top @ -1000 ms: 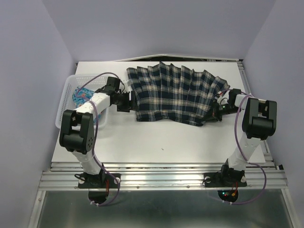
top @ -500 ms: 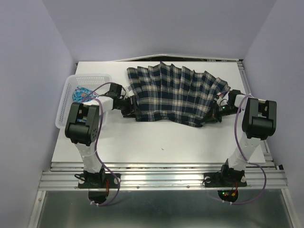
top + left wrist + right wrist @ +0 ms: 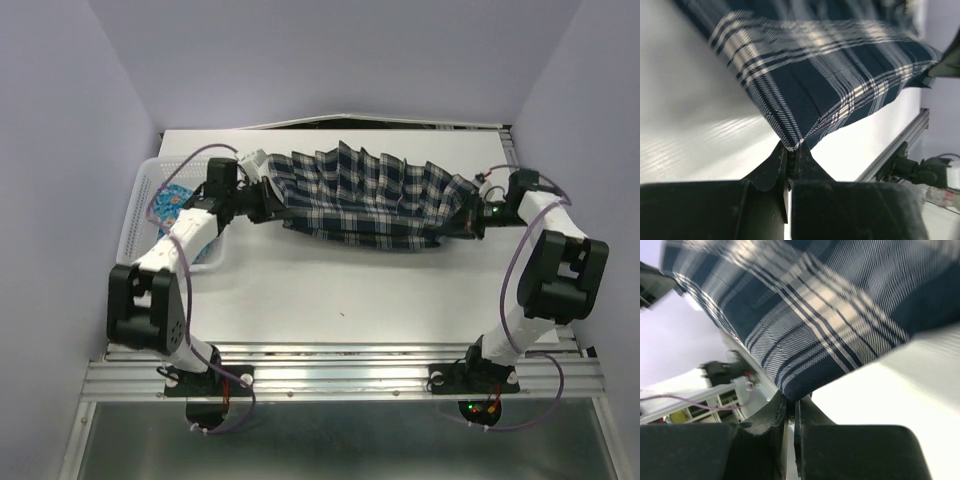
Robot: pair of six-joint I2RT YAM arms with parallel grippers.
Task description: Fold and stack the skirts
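The dark plaid skirt [image 3: 375,192] hangs stretched between my two grippers near the back of the table, its near edge raised. My left gripper [image 3: 266,198] is shut on the skirt's left corner; in the left wrist view its jaws [image 3: 790,150] pinch the plaid cloth [image 3: 830,75]. My right gripper [image 3: 471,216] is shut on the right corner, and the right wrist view shows that corner [image 3: 830,305] clamped between its jaws [image 3: 791,402]. The blue floral skirt [image 3: 170,203] lies crumpled in the white basket [image 3: 142,185] at the left.
The basket sits at the table's left edge, right beside my left arm. Bare white tabletop [image 3: 350,290] stretches in front of the skirt. A metal rail [image 3: 340,365] runs along the near edge by the arm bases.
My left gripper closed on the plaid skirt's left corner. Both grippers then lifted the near edge and carried it toward the back, so the skirt looks narrower.
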